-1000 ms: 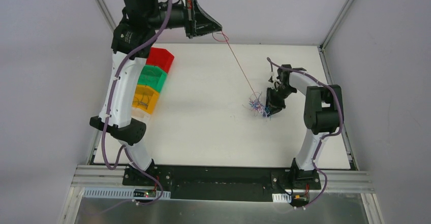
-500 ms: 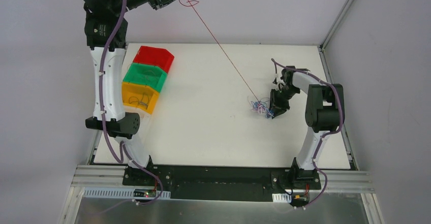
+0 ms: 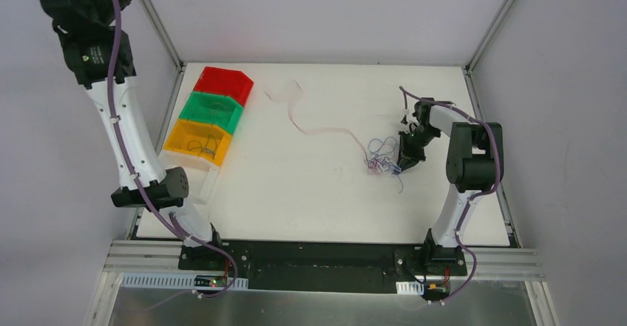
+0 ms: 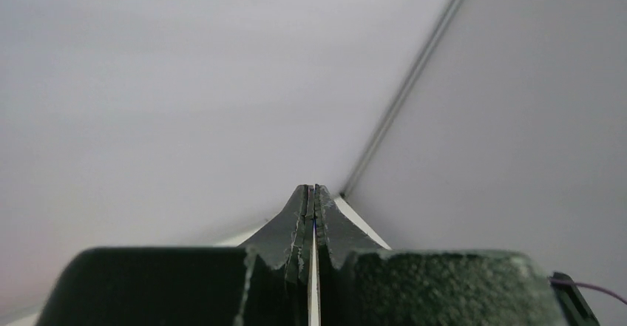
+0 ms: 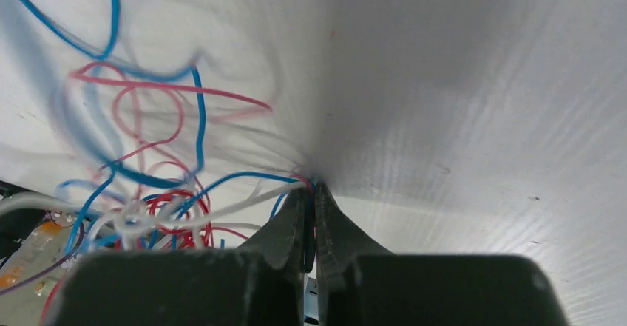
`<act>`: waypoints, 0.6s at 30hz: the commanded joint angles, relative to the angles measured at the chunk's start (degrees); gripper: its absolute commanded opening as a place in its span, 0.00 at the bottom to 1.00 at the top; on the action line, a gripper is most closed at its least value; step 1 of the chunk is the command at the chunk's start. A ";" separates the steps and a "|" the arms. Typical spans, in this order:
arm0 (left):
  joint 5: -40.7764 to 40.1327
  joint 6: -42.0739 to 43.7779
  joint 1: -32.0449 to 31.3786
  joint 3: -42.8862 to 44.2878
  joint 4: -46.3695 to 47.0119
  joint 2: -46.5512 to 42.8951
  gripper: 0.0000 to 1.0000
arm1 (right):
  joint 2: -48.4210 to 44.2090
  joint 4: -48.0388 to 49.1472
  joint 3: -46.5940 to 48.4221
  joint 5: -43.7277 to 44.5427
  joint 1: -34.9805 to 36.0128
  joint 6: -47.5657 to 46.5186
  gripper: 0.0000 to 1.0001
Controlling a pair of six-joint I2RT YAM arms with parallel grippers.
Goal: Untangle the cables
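Small loose tangle of red, blue and white cables (image 3: 379, 160) lies right of centre on the table (image 3: 296, 193), with one pale strand running far-left. At its right edge the right gripper (image 5: 314, 190) is clamped on the strands. High on the left, the left gripper (image 4: 313, 193) has its jaws pressed together.

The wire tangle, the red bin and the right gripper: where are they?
wire tangle (image 3: 378, 162), top view, knotted middle.
red bin (image 3: 238, 89), top view, its outer wall.
right gripper (image 5: 314, 187), right wrist view, between its fingertips.
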 commanded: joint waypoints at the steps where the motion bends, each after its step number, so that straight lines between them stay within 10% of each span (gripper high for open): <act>1: -0.23 -2.49 1.78 -6.23 9.62 -8.34 0.00 | -0.78 -1.12 -0.99 4.36 -1.95 -3.39 0.00; 6: 13.87 4.67 -3.76 -38.68 7.59 -18.64 0.00 | -6.70 -1.25 -0.96 -6.30 -1.95 -3.91 0.00; 11: 8.20 40.97 -14.25 -62.24 -19.90 -27.68 0.00 | -12.55 -0.16 -2.19 -12.39 -1.89 -3.81 0.00; 15: 2.07 51.28 -20.00 -69.86 -24.02 -26.93 0.57 | -14.14 -0.17 -1.24 -18.42 -1.88 -1.52 0.00; 18: -1.78 54.80 -29.39 -70.41 -23.42 -23.98 0.67 | -14.81 0.00 -0.04 -21.25 -0.03 -0.30 0.00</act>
